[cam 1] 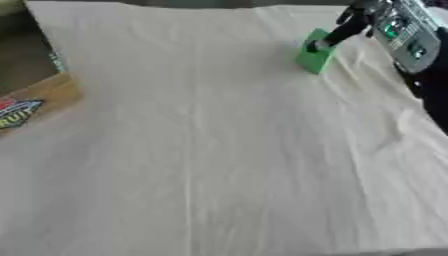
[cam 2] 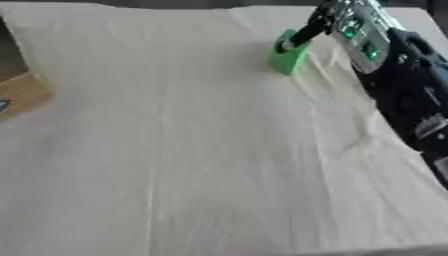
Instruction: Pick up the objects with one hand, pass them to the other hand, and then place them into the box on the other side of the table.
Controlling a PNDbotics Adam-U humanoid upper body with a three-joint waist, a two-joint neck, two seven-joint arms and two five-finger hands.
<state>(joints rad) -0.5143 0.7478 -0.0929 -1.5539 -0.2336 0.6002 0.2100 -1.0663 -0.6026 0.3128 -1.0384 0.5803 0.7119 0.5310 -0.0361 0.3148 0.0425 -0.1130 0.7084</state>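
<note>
The green block (cam 1: pixel 315 54) stands near the far right corner of the table (cam 1: pixel 219 150), on the pale cloth that covers it, tilted a little with its long axis running roughly from near to far. My right hand (cam 1: pixel 350 22) comes in from the upper right corner and is right at the block: a dark finger (cam 1: pixel 337 34) reaches down to its top face and touches it there. The block lies just below and to the left of my palm, so my right hand is plainly the nearer one; my left hand shows in neither view. As for how my right hand is set, at least one finger is stretched out onto the block, but I cannot tell whether the others are curled round it or spread, since the wrist housing with its green lights hides them. I judge the pickup is only starting, with the block seemingly resting on the cloth. The cardboard box (cam 1: pixel 35 100) sits at the left edge of the table, well apart from the block, so the block has to cross the whole width by way of my left hand
</note>
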